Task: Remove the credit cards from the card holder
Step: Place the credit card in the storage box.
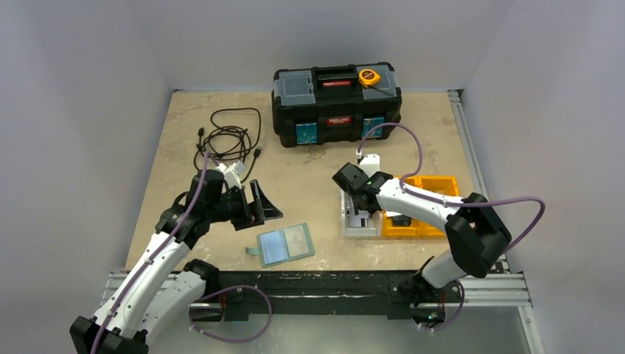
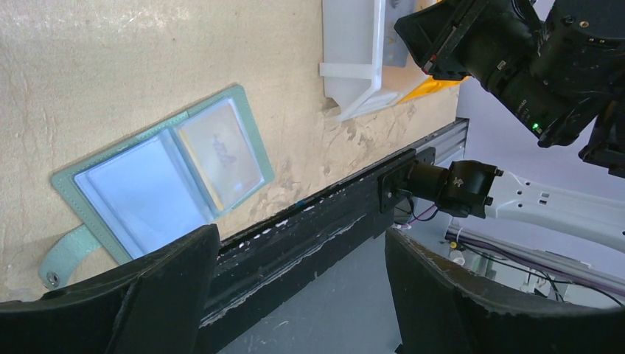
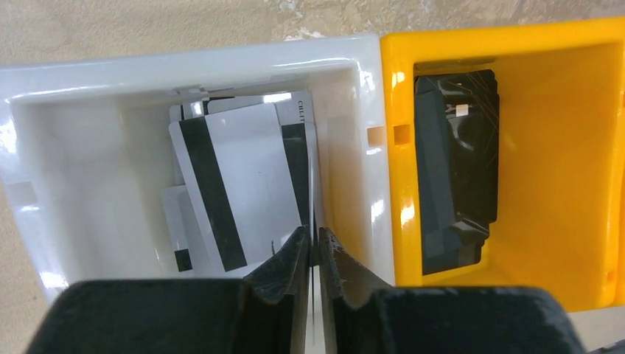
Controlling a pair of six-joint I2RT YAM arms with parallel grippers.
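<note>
Two robot arms work at a tan table (image 1: 309, 177). The right gripper (image 3: 313, 247) reaches down into a white bin (image 3: 184, 59), its jaws clenched on the thin edge of a credit card (image 3: 313, 184) standing upright between the fingertips. Beside that card, loose credit cards (image 3: 236, 169) lie stacked in the bin, their pale backs and black stripes facing up. An orange bin (image 3: 575, 147) touching the white one holds a black object (image 3: 453, 184). The card holder (image 1: 286, 243) lies open and flat near the table's front edge, between the two arms, with a tan card (image 2: 221, 144) showing in one pocket. The left gripper (image 1: 259, 206) hangs just left of it, jaws spread wide and grasping nothing. A black toolbox (image 1: 337, 103) and coiled cables (image 1: 228, 140) sit at the far side.
</note>
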